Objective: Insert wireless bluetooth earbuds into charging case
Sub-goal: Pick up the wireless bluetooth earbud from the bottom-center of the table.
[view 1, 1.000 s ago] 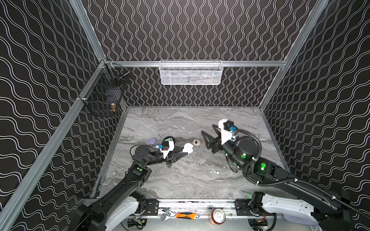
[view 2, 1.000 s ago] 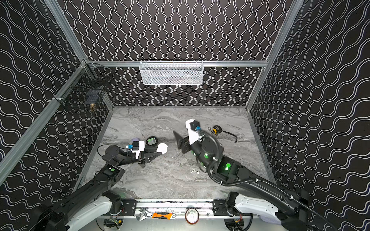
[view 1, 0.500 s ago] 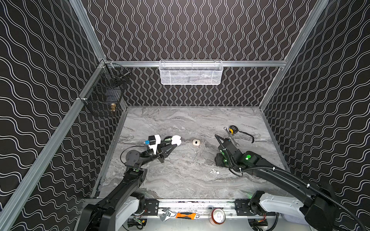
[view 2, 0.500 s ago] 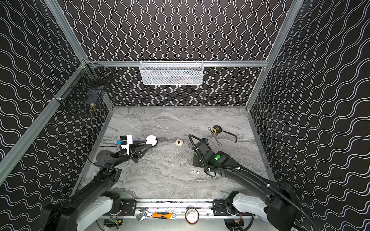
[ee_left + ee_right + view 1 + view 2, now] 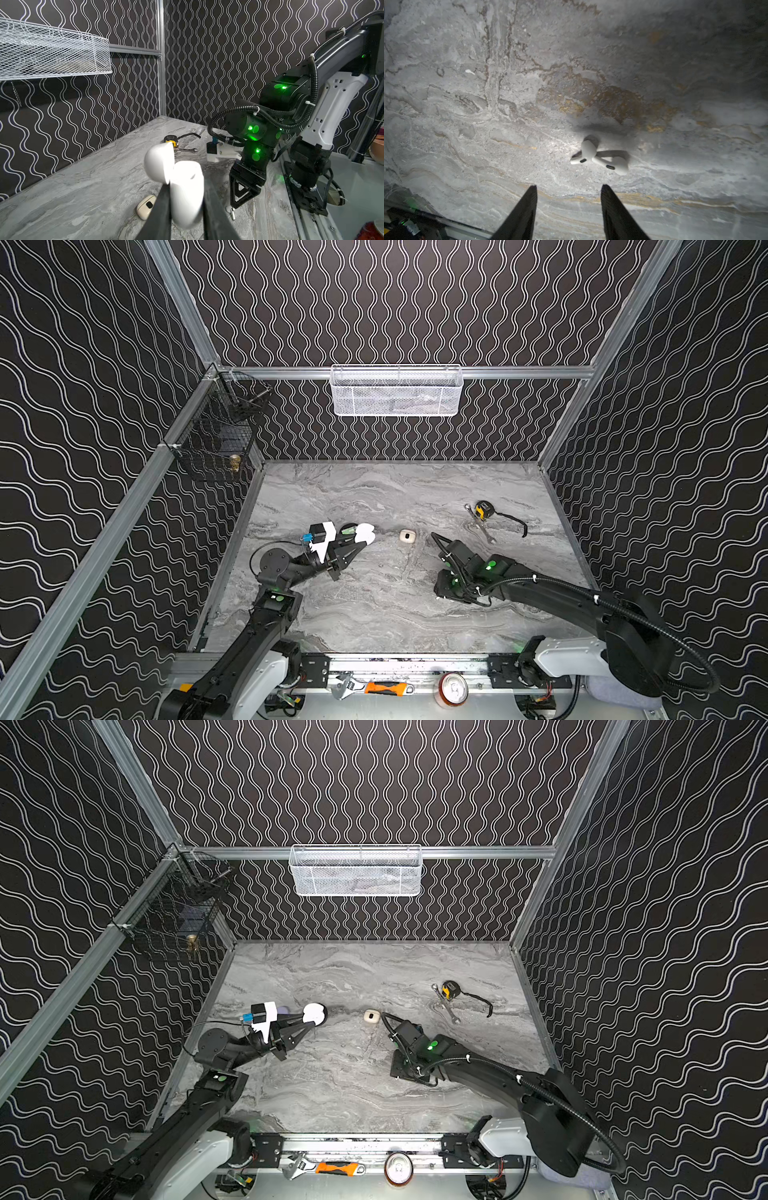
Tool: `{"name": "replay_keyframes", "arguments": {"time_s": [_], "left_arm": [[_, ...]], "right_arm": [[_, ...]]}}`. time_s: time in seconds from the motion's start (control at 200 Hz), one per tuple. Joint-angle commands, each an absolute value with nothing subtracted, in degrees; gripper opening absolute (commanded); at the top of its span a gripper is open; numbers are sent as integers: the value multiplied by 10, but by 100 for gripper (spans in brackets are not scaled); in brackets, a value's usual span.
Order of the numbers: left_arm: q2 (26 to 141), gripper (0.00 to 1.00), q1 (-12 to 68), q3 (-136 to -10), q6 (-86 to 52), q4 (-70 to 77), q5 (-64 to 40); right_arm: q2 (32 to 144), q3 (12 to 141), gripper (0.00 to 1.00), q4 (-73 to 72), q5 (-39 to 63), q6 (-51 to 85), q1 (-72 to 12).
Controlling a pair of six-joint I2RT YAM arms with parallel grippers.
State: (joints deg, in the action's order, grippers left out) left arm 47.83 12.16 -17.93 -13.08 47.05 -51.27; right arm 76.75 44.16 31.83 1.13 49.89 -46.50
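- Left gripper [image 5: 186, 193] is clamped on the white charging case [image 5: 187, 193], with a finger on each side of the body. The case is off the table [image 5: 374, 622], left of centre, roughly upright, with its lid flipped open.
- Right gripper [image 5: 569, 187] has its jaws apart and holds nothing. It points down, low over the table, right of centre on the near side.
- Two white earbuds [image 5: 588, 150] lie on the table just past the right fingertips. They touch, one's stem end against the other's head, and neither is between the jaws.
- Inside of the held case is blown out in the left wrist view, so I cannot tell whether its slots are empty.
- Cream case [image 5: 407, 536] sits on the table between the two arms. It looks shut and nothing touches it.
- No cream or lilac buds are visible in any view.
- Tape measure [image 5: 482, 510] and wrench [image 5: 484, 531] at far right are clutter.
- Done, by my judgement: case picked up, opened and presented.
- Left: grasp one white bud, seat it, repeat for the second, then close the lid. No bud is visibly seated, so the task looks early.
- Risk: the touching buds may both shift when one is pinched.
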Motion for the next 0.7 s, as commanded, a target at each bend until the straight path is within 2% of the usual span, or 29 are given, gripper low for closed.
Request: {"name": "replay_keyframes", "arguments": {"time_s": [0.0, 0.696], "left_arm": [[479, 0, 121, -180, -126, 490, -522], [481, 0, 121, -183, -120, 480, -523]], "right_arm": [[785, 451, 53, 317, 5, 498, -469], [876, 470, 54, 295, -15, 470, -471]]}}
